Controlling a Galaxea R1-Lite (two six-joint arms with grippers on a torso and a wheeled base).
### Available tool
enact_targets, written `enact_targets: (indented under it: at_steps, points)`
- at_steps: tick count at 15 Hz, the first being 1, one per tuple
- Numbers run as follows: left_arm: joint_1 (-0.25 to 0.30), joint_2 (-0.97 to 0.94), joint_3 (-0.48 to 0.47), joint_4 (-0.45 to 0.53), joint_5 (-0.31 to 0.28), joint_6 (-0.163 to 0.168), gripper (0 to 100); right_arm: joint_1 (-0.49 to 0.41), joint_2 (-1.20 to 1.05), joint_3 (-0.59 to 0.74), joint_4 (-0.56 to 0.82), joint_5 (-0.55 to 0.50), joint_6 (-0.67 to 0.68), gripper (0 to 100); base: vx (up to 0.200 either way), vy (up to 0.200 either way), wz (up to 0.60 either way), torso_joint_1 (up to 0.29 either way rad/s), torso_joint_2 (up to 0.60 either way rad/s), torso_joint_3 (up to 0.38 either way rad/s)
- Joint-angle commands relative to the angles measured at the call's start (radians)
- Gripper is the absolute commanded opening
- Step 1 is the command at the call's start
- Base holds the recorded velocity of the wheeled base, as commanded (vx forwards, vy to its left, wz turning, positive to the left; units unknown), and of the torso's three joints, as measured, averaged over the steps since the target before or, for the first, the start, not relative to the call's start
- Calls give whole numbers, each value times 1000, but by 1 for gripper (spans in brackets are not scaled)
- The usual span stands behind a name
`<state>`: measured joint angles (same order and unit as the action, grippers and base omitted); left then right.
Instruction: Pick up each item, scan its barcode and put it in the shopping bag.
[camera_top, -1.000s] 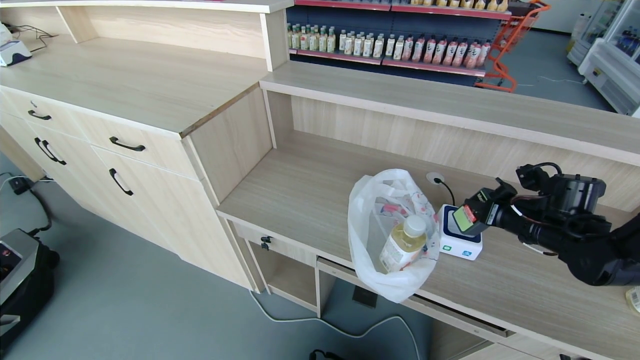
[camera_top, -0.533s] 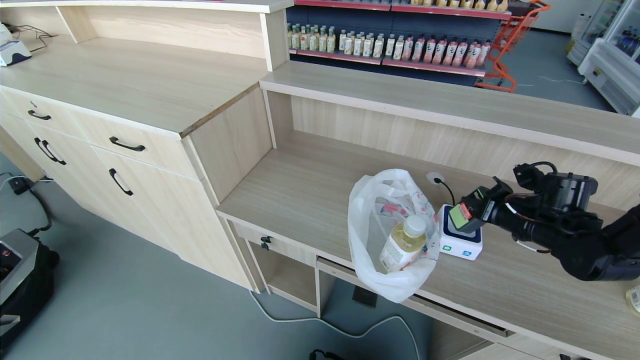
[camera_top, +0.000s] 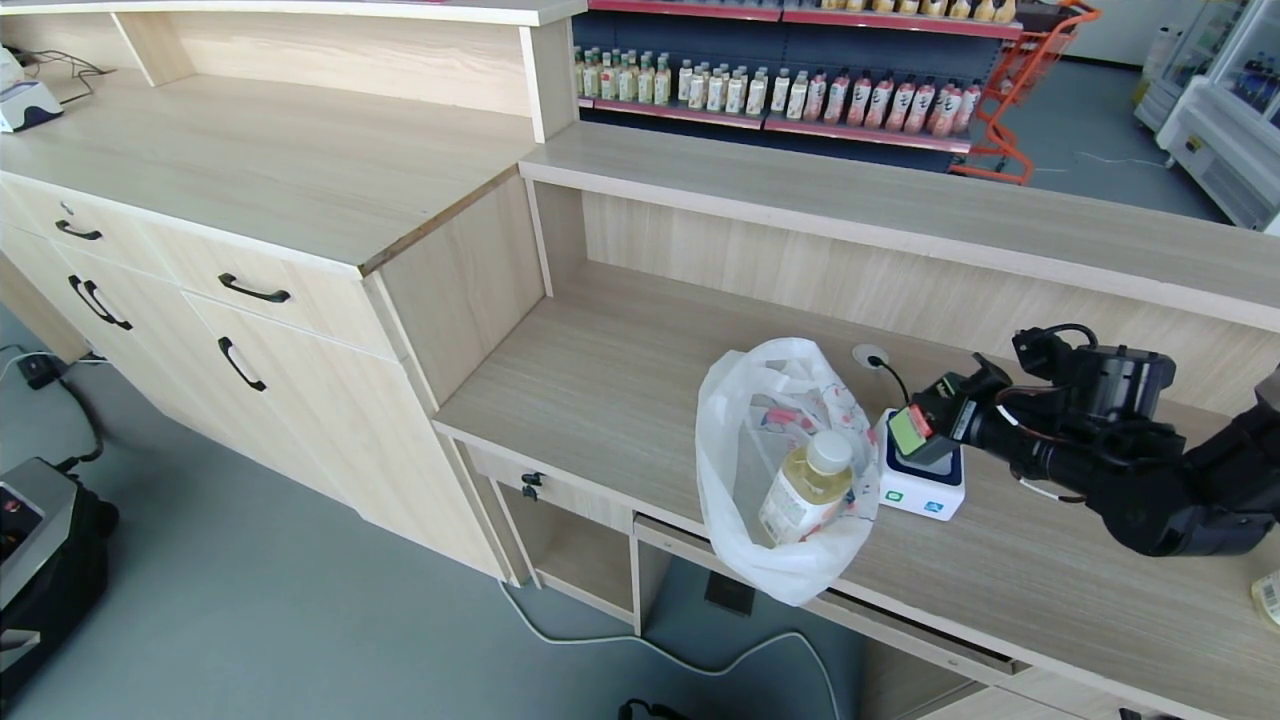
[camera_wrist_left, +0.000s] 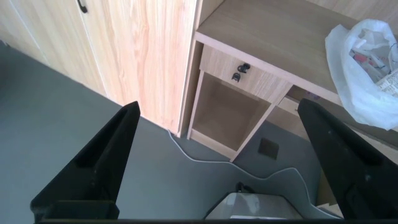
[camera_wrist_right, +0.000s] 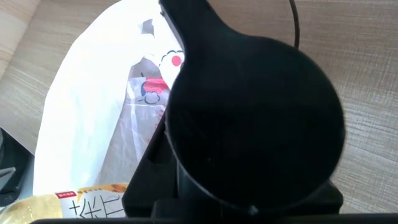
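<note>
Right of centre in the head view, we are pinching a small green, red-edged packet (camera_top: 908, 436) in our right gripper (camera_top: 922, 428) just above the white box scanner (camera_top: 925, 492) beside the white plastic shopping bag (camera_top: 735, 440), while our left gripper (camera_wrist_left: 217, 149) is hanging spread wide.

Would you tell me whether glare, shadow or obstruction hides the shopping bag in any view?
Head view: even light, no glare on the shopping bag or green item. Right wrist view: a dark round shape near the lens covers part of it. Left wrist view: bag at the edge, unblocked.
</note>
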<state>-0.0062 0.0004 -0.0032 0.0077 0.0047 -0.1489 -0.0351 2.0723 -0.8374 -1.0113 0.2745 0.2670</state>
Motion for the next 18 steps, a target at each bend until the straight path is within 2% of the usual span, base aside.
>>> enact_targets:
  at_steps: [1,18]
  points:
    - [0,0,0,0,0,-1,100,1,12,-22,0,-1,8,0,0,0,0,0,0,0]
    - [0,0,0,0,0,-1,100,7,58,-51,-12,-12,35,0,0,0,0,0,0,0]
